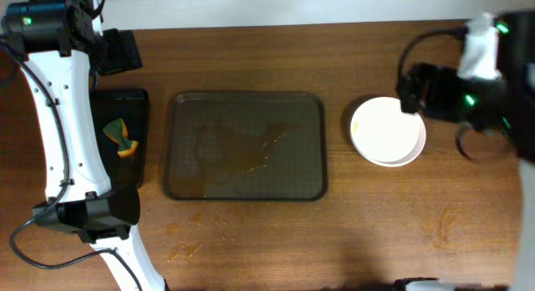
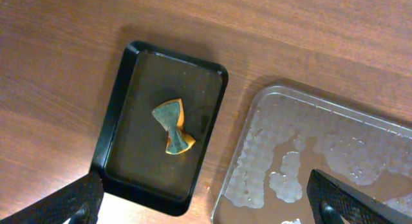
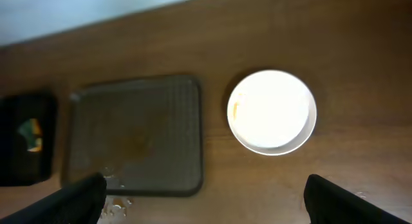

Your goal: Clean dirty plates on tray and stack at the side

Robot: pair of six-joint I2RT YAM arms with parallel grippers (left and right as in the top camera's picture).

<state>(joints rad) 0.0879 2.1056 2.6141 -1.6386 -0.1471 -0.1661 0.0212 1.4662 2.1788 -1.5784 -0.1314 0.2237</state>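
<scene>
White plates [image 1: 387, 130] sit stacked on the wooden worktop [image 1: 276, 241], just to the right of the tray [image 1: 209, 124] and apart from it. At least two rims show, the upper one slightly off-centre; the exact count cannot be read. The tray holds no plates, only a brownish wet smear across its middle. From this I judge the task to be at or near its end.

The right end effector [image 3: 209, 208] hangs high over the stack with its fingers spread wide and nothing between them. The left end effector [image 2: 206, 211] is likewise spread and empty, above the gap between the tray and the small black tray [image 2: 112, 121], where a crumpled green-and-orange sponge [image 2: 172, 126] lies.

The plates look stiff, smooth and shallow, and probably wet, so likely slippery and breakable if dropped. The rim is the only real hold: one finger over the lip and one under. Nested as they are, the upper plate's overhanging edge offers the easiest entry. A faint orange mark shows inside its left rim.
</scene>
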